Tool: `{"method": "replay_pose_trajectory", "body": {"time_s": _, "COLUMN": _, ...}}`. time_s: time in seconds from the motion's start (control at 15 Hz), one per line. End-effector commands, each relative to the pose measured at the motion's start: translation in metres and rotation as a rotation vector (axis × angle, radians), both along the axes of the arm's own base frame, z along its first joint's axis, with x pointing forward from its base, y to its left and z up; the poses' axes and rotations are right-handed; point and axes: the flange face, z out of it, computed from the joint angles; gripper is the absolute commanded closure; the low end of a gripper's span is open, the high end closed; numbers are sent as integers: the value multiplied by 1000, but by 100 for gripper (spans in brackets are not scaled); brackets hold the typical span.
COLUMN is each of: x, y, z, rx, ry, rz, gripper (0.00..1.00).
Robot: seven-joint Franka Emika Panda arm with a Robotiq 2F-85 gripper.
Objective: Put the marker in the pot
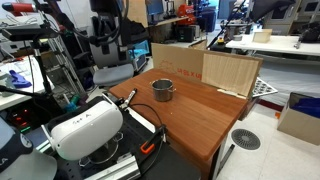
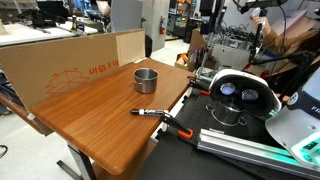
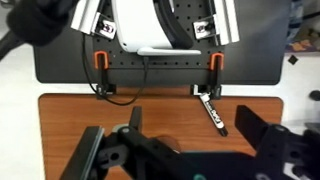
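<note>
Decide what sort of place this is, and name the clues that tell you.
Most likely a robotics lab or workshop. In the exterior views there are workbenches and an office chair behind, black cables beside the wooden table, and cardboard sheets propped along it.

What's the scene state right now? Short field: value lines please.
marker: lying flat on the table, near the edge by the robot base, apart from the pot
pot: upright on the table, marker not in it
claw: open, holding nothing, looking down on the table in the wrist view
table: wooden top
task: not yet done
</note>
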Motion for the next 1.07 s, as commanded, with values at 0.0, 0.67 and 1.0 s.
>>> {"method": "replay_pose_trajectory", "body": {"time_s": 0.0, "x": 19, "y": 18, "z": -16, "rx": -8, "ry": 5, "rz": -1, "gripper": 0}}
{"method": "replay_pose_trajectory", "body": {"time_s": 0.67, "x": 64, "y": 61, "z": -87, "rx": -38, "ry": 100, "rz": 64, "gripper": 0}}
{"method": "replay_pose_trajectory", "body": {"time_s": 1.0, "x": 80, "y": 74, "z": -125, "rx": -41, "ry": 146, "rz": 87, "gripper": 0}}
